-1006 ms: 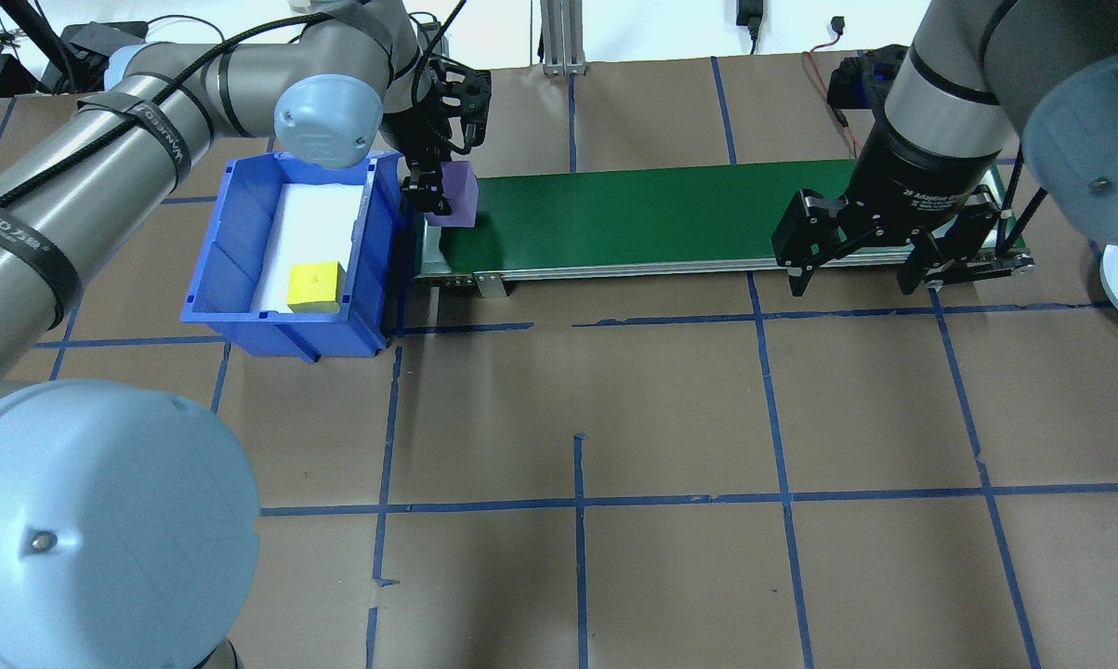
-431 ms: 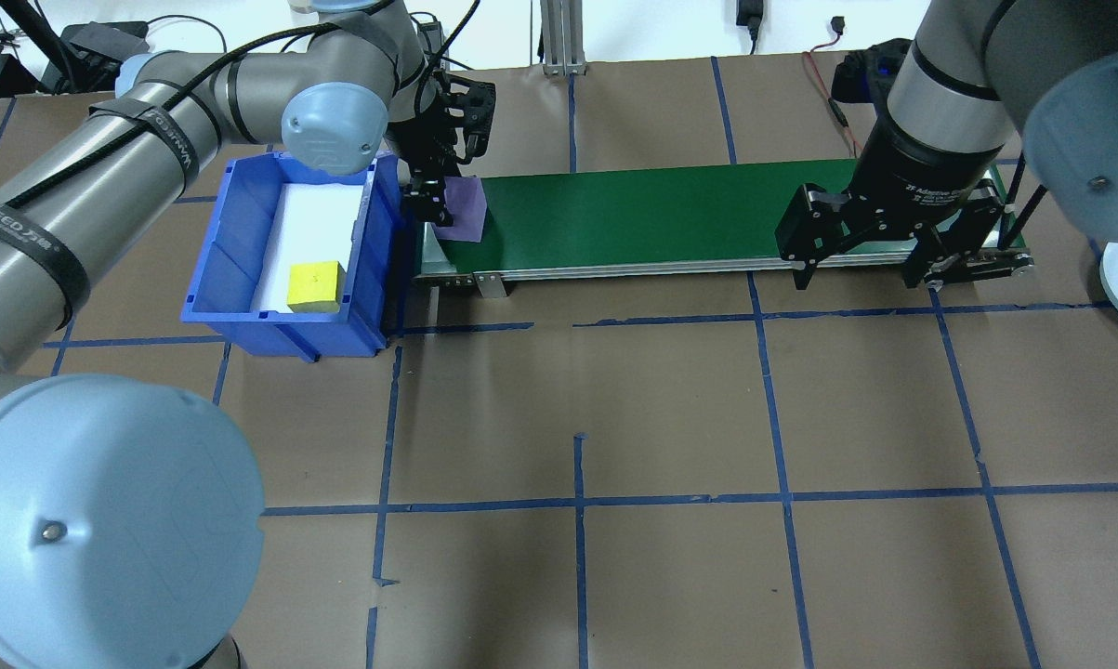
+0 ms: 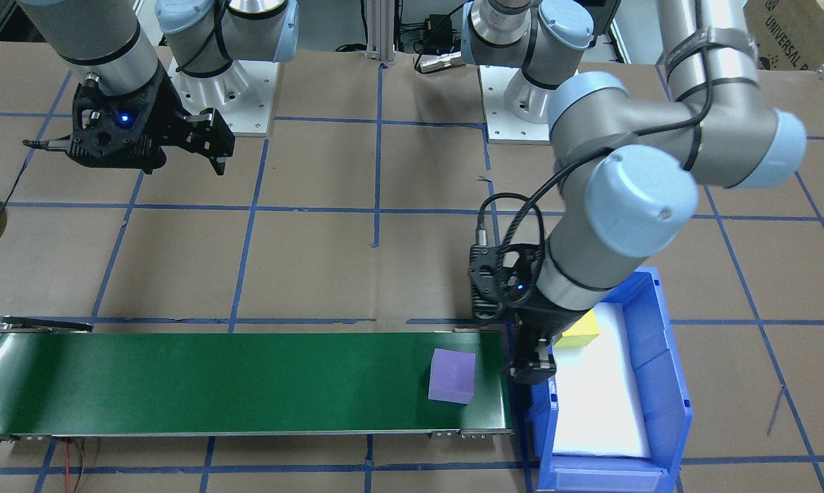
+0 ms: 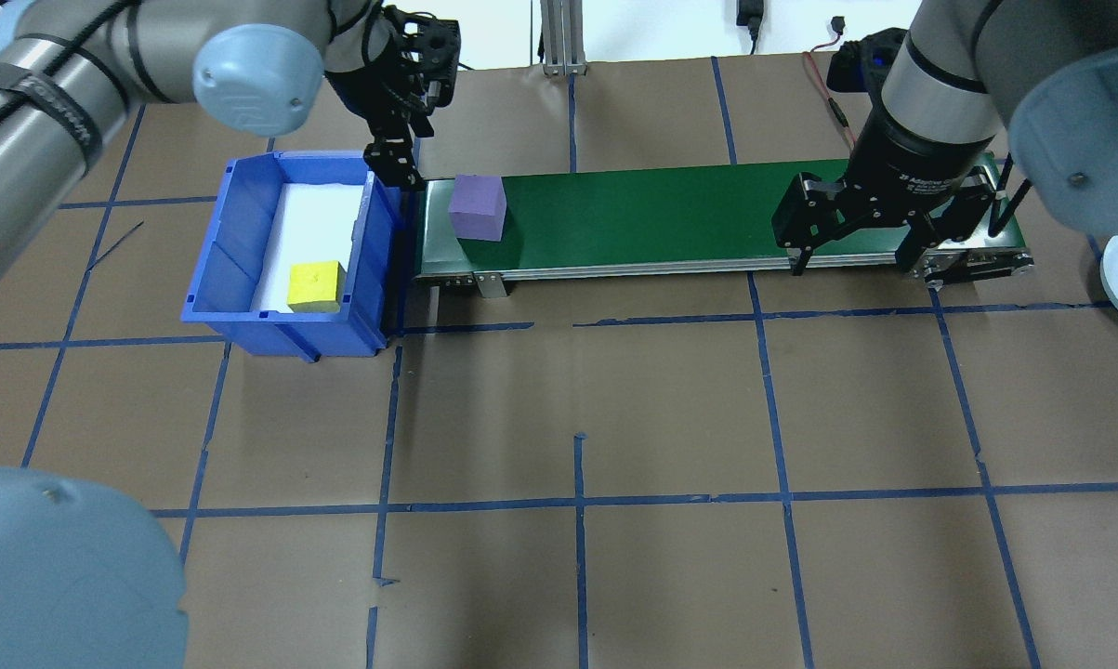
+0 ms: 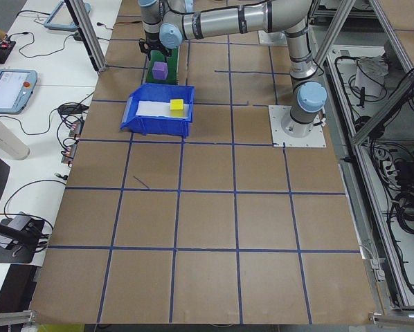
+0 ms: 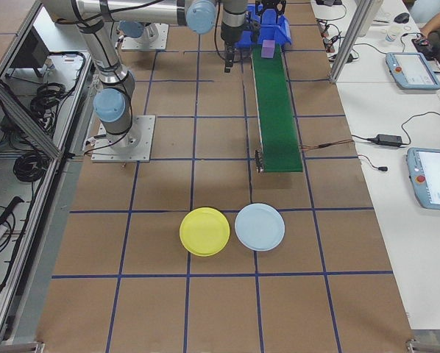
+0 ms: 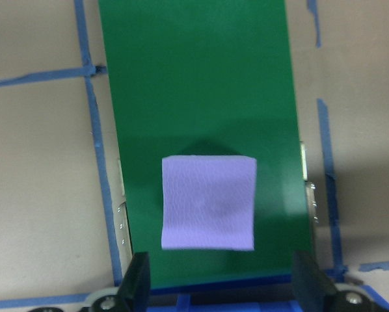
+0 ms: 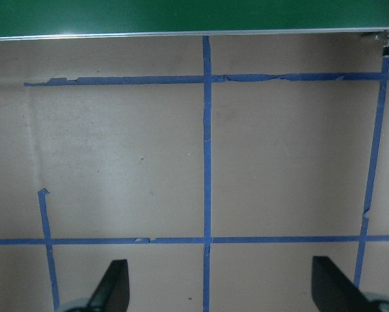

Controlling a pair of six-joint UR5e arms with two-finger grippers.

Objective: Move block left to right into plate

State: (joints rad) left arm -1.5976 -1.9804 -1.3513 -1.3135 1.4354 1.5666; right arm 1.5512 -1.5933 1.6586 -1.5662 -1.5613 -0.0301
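The purple block (image 4: 478, 206) rested on the green conveyor (image 4: 670, 214). The left gripper (image 7: 224, 286) hovered above with fingers spread; the right gripper (image 4: 856, 243) likewise empty, fingers spread.

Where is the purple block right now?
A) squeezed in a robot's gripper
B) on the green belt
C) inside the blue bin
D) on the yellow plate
B: the purple block sits by itself on the green belt, near the end by the blue bin. The left gripper is open and off it, and the yellow plate has nothing on it.
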